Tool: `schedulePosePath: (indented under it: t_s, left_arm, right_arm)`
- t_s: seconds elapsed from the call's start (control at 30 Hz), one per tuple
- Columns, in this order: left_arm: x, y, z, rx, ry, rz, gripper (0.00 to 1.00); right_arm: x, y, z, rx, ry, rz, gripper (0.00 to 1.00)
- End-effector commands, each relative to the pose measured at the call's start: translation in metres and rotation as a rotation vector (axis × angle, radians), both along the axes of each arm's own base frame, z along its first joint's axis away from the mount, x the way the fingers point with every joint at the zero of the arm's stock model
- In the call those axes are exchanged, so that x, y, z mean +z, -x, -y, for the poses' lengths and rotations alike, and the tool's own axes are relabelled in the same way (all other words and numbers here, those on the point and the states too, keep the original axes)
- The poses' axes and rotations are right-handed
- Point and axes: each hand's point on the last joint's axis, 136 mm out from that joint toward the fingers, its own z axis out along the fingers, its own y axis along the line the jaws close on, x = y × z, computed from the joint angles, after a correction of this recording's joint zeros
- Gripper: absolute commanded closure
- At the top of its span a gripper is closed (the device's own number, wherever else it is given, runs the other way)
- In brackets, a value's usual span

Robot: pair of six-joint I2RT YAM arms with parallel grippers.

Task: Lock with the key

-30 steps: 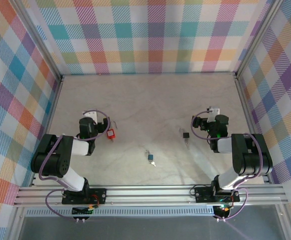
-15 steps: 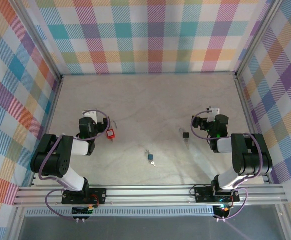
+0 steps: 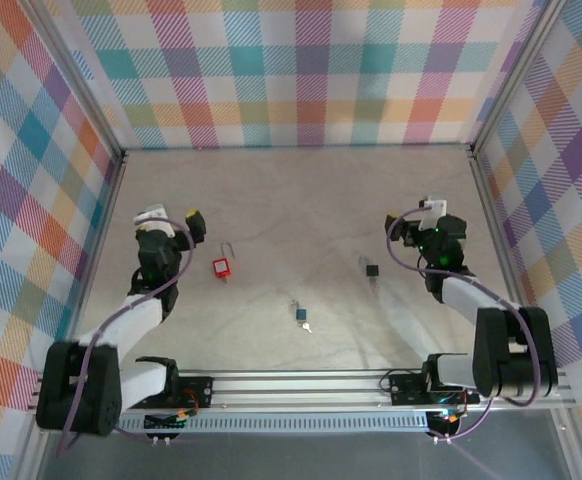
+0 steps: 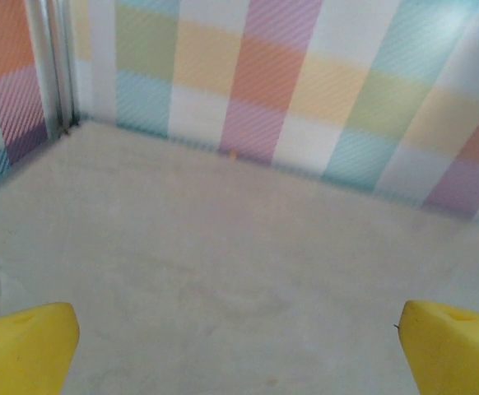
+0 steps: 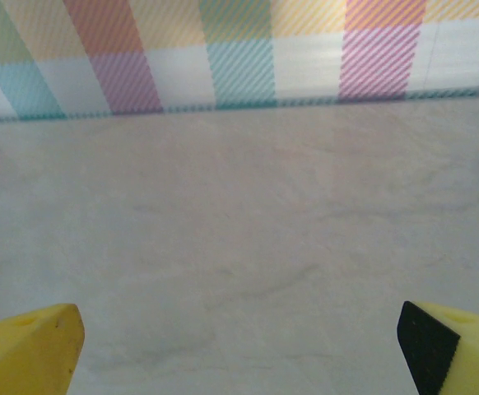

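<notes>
- Plaid walls and the pale marbled table were unchanged.
- The left arm had unfolded, carrying the left gripper up and away from the red padlock, its jaws spread wide and empty.
- The right gripper had lifted too, equally spread and empty.
- The padlock stayed put, and the small blue key piece lay mid-table, apart from both grippers.
</notes>
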Motion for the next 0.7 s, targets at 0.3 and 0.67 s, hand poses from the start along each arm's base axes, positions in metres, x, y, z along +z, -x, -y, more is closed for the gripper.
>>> schedulePosePath:
  t_s: [0.3,0.67]
  left_arm:
    - [0.049,0.050,0.018,-0.012,0.802,0.034,0.00]
    - [0.010,0.098,0.057,0.122,0.656,-0.471,0.00]
  right_arm:
    - [0.052,0.006,-0.059,0.148,-0.677,-0.308,0.01]
    - [0.045,0.028,-0.084,0.147,-0.462,-0.444,0.01]
